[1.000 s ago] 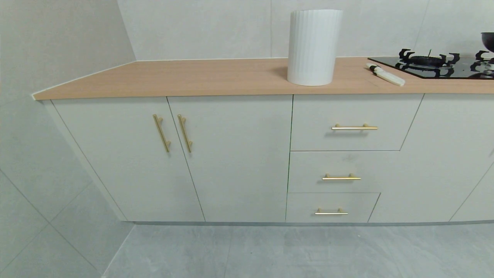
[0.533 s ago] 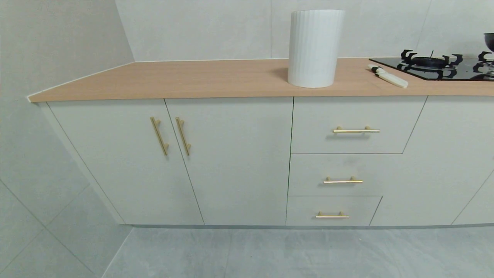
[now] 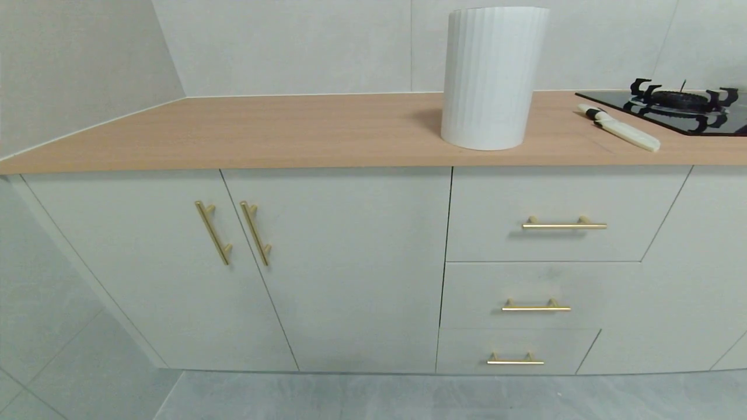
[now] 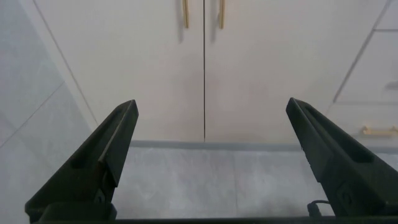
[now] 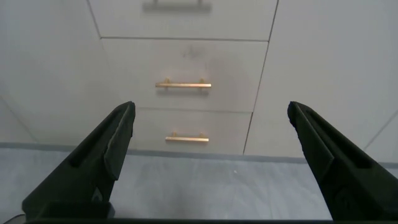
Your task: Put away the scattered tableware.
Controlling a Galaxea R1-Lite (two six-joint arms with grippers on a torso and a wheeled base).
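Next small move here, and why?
Probably raise the right gripper to counter height, toward the knife. It lies loose between the white container and the stove, on the robot's right, while that gripper and the left gripper hang low, jaws open, facing drawers and cabinet doors.

All toward cabinet (image 3: pixel 350 262); wrists at unchanged height

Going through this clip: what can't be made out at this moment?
- Head view, white ribbed container: its own wall hides the inside.
- Head view, drawers and cabinet doors: the shut fronts hide any contents.
- Head view, hob: cut off by the right edge.
- Head view, pale utensil beside the hob: too small to tell a bare blade from a sheathed one.
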